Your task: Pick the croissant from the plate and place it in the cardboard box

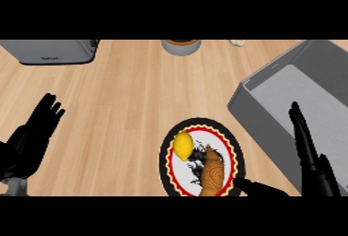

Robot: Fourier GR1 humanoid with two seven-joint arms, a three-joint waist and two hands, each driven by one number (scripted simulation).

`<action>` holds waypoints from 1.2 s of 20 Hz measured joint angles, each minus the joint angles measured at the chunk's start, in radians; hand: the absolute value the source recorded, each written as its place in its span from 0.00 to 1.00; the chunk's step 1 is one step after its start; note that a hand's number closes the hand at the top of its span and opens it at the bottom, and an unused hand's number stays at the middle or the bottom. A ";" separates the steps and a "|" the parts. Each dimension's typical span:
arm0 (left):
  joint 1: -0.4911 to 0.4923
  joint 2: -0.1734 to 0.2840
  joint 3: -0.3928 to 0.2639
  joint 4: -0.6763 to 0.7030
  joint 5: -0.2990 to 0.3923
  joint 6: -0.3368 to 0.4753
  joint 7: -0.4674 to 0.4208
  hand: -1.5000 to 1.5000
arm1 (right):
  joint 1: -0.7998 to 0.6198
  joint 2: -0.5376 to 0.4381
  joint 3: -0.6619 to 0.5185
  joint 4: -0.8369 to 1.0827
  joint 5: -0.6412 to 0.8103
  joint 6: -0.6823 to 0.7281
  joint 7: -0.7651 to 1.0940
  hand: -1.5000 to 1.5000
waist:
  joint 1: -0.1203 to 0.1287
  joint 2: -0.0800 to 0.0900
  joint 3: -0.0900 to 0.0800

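The croissant (212, 177) lies on the plate (166, 152), just left of the right hand (309, 156), beside its thumb. That hand is open, fingers straight, holding nothing, over the grey box (262, 117).

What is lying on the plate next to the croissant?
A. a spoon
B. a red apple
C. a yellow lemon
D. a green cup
C: a yellow lemon sits on the plate just up and left of the brown croissant, and nothing else lies there.
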 measured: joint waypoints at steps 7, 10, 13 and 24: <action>-0.004 0.008 0.015 0.001 0.022 -0.022 0.012 0.50 | 0.060 -0.139 0.095 -0.055 0.260 0.257 0.321 0.00 | 0.011 0.006 -0.006; -0.012 0.015 0.018 -0.006 0.023 -0.028 0.019 0.50 | 0.045 -0.153 0.144 -0.081 0.330 0.405 0.483 0.00 | 0.028 0.009 -0.006; -0.031 0.018 0.018 -0.005 0.029 -0.038 0.028 0.50 | 0.002 -0.126 0.196 -0.108 0.365 0.565 0.654 0.00 | 0.041 0.014 -0.006; -0.040 0.005 0.023 0.001 0.033 -0.055 0.037 0.50 | -0.165 0.218 0.301 0.027 0.365 0.826 0.927 0.00 | 0.053 0.016 0.001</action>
